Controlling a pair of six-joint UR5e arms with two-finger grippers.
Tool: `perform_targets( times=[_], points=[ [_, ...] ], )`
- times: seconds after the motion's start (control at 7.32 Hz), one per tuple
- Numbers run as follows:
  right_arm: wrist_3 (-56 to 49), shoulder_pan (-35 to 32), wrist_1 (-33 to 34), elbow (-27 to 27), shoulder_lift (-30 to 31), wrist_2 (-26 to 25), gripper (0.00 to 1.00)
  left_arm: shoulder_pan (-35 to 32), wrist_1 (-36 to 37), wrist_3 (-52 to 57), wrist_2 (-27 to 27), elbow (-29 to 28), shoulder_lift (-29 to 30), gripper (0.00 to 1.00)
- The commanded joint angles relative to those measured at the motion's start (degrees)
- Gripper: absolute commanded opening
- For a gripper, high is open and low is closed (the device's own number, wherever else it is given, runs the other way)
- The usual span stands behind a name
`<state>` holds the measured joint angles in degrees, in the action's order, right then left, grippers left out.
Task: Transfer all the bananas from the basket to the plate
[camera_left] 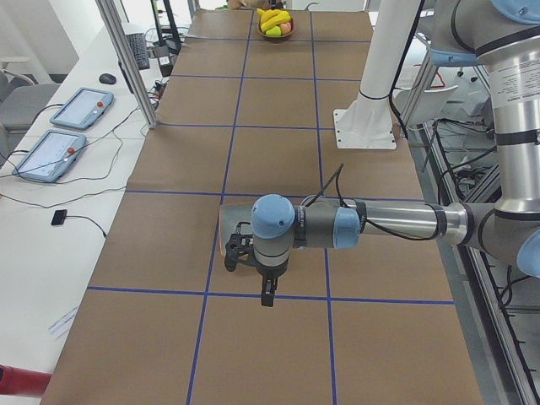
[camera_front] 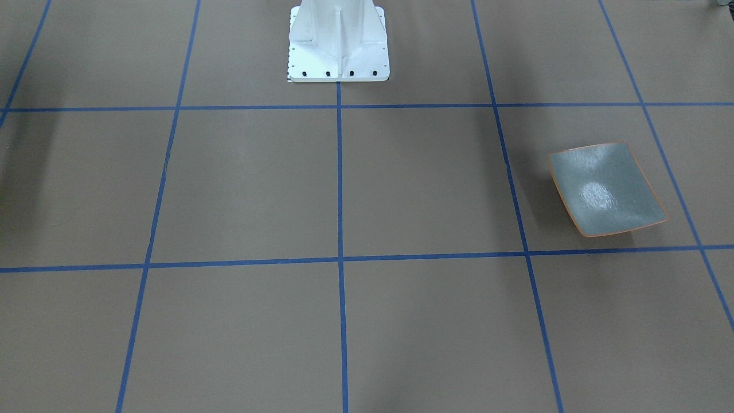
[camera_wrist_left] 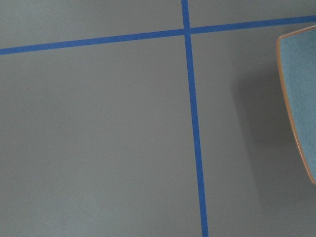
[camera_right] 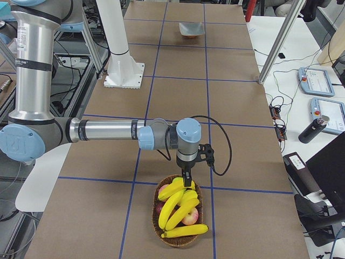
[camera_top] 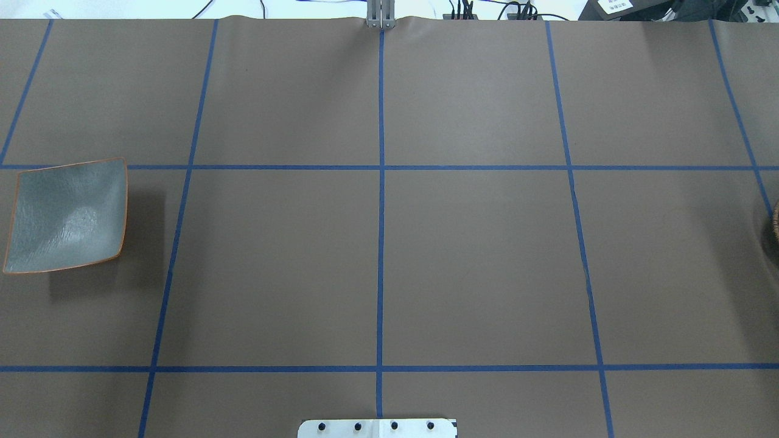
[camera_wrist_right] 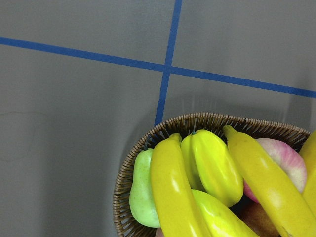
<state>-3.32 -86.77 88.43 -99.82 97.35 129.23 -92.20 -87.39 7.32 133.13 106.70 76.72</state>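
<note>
Smooth curved yellow bananas (camera_wrist_right: pixel 173 182): heaped in round woven wicker basket (camera_wrist_right: pixel 143 140), worktop's right end, my right gripper (camera_right: pixel 187 182) above. Glossy grey-green square plate (camera_top: pixel 64 213): left end, bare, left gripper (camera_left: pixel 268 297) near it. Whether either is clenched, I cannot tell. First pick pending, I judge: lower onto topmost banana. Brown paper worktop (camera_top: pixel 475 261), blue-taped; white operators' desk (camera_left: pixel 42 253) alongside.

I see bright, even overhead light, white glare on the plate (camera_front: pixel 606 189), a soft shadow beside it.

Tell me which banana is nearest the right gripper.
The topmost banana in the exterior right view, just under the right gripper; the other bananas lie beyond it.
</note>
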Motion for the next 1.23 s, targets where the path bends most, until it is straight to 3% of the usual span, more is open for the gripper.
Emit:
perform_targets(
  times=[0.0,0.68,1.09],
  points=[
    [-0.02,-0.06,-0.10,-0.11,0.03,0.05,1.00,0.00,-0.59,-0.02,-0.15,1.57,0.27,1.00],
    [-0.46,-0.50,-0.54,-2.22,-0.75,0.05,1.00,0.00,-0.68,-0.55,-0.68,1.32,0.62,1.00],
    [-0.19,-0.50,-6.06,-2.32,-2.87,1.10,1.00,-0.09,-0.68,-0.81,-0.41,0.88,0.62,1.00]
  ],
)
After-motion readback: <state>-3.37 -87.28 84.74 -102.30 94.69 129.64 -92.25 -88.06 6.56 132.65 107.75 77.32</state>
